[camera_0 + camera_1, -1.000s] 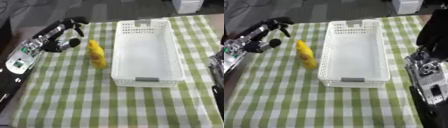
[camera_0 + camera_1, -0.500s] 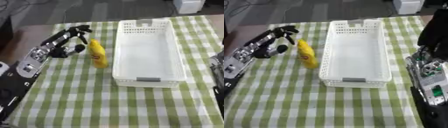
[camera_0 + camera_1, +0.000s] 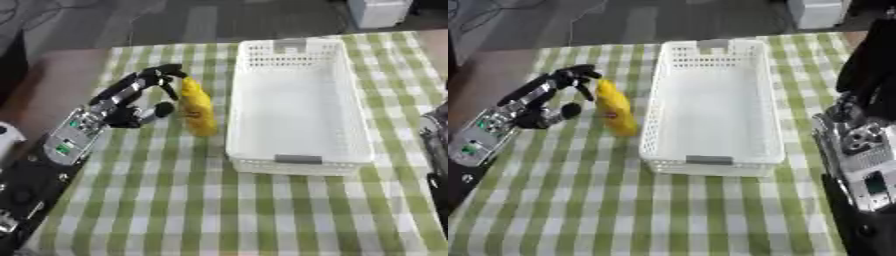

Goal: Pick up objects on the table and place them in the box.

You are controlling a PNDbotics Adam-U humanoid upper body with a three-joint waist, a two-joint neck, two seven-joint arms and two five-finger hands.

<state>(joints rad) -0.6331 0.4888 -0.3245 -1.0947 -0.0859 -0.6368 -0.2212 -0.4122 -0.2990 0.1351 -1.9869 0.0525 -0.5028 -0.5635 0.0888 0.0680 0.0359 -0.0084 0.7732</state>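
A yellow squeeze bottle [image 3: 198,109] stands on the green-and-white checked tablecloth [image 3: 201,200], its capped end pointing up, just beside the left wall of the empty white plastic basket [image 3: 297,102] that serves as the box. The robot's left hand [image 3: 140,97] reaches in from the left, fingers [image 3: 166,75] curved beside the bottle's top and thumb [image 3: 160,110] held out toward its side; the hand is part-open and holds nothing, and whether the fingertips touch the cap cannot be told. The grasp looks to be the step in hand, and it would likely go best with the hand brought down so fingers and thumb bracket the bottle's broad middle rather than the narrow cap, closing before any lift. An upright bottle could tip or slip toward the basket wall if nudged from one side only. Once gripped, it needs raising above the rim before crossing over. The right hand [image 3: 859,145] shows at the right edge, idle; its fingers cannot be made out.
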